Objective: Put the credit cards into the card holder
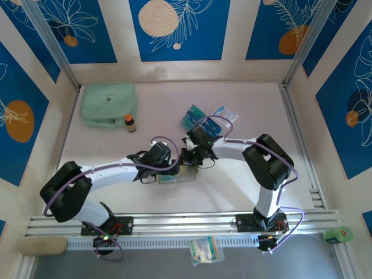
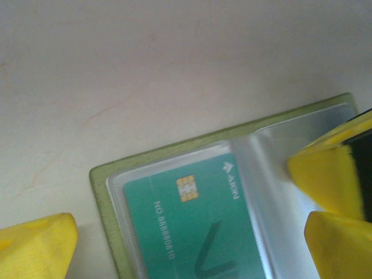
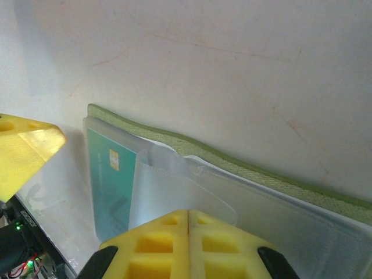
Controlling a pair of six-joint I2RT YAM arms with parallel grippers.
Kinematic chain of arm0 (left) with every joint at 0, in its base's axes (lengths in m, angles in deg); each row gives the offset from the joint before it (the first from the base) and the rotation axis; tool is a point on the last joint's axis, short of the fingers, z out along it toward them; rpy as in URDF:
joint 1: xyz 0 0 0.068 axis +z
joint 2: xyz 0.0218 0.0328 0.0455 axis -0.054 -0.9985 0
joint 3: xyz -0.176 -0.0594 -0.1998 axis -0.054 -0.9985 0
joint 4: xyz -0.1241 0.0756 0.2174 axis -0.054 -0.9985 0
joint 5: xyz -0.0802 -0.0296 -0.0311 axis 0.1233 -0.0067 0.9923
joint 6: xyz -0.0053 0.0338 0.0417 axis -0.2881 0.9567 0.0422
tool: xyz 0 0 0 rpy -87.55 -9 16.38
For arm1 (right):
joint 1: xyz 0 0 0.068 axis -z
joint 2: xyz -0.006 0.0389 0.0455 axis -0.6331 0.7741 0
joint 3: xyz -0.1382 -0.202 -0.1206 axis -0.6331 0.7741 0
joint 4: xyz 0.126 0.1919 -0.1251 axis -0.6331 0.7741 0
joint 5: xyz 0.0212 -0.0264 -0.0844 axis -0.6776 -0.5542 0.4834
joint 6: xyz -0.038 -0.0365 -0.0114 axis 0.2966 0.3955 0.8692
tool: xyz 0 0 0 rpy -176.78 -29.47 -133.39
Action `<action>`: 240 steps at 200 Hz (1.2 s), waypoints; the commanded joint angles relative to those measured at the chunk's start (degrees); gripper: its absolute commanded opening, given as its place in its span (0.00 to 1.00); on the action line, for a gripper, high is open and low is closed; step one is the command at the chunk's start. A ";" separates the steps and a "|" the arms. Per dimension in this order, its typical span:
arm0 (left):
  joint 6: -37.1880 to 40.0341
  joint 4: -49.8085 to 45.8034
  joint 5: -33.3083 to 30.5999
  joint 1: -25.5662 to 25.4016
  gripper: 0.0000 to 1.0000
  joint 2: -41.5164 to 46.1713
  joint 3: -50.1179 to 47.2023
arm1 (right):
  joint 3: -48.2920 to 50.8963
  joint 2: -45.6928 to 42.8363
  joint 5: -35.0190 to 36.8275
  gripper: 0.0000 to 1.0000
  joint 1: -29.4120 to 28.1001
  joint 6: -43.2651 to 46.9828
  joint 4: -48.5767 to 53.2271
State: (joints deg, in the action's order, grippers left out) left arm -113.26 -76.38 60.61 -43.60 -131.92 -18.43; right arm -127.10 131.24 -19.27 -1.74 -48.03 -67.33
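Observation:
The olive-green card holder (image 2: 107, 200) lies open on the table, with a teal credit card (image 2: 192, 232) with a gold chip tucked in its clear pocket. My left gripper (image 2: 189, 247) hangs open over it, one yellow finger on each side. My right gripper (image 3: 189, 212) is shut, its tips resting on a clear pocket leaf (image 3: 174, 192) of the card holder (image 3: 244, 165), beside the same card (image 3: 110, 174). From above, both grippers (image 1: 174, 170) (image 1: 190, 158) meet over the card holder (image 1: 177, 177). More teal-blue credit cards (image 1: 190, 116) lie behind them.
A mint-green zip pouch (image 1: 108, 104) and a small brown bottle (image 1: 130, 122) stand at the back left. A white-and-blue packet (image 1: 225, 113) lies next to the loose cards. Metal rails (image 1: 192, 224) run along the near edge, with a small packet (image 1: 204, 250) in front.

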 commanded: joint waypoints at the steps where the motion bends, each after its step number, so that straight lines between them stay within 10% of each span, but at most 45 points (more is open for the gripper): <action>1: 0.12 0.71 0.25 -0.59 0.99 -0.70 -1.89 | 0.81 -0.97 -2.21 0.01 0.32 -1.23 -0.50; 51: -0.48 2.00 0.33 -0.63 0.98 -0.72 -3.65 | 2.12 -4.44 -1.37 0.03 1.44 -1.55 -0.45; 114: -0.70 1.36 -0.76 -0.56 0.99 1.17 -3.94 | 5.32 -6.27 -0.53 0.34 2.52 -3.31 -2.21; 240: -1.04 0.90 -1.60 -0.59 0.99 2.32 -4.57 | 4.24 -1.42 -4.12 0.39 1.63 -5.01 -5.33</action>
State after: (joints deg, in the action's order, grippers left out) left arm -113.50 -74.32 60.29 -43.60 -130.61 -22.32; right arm -122.31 128.88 -21.15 0.34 -52.21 -72.31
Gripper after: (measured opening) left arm 0.994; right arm 0.386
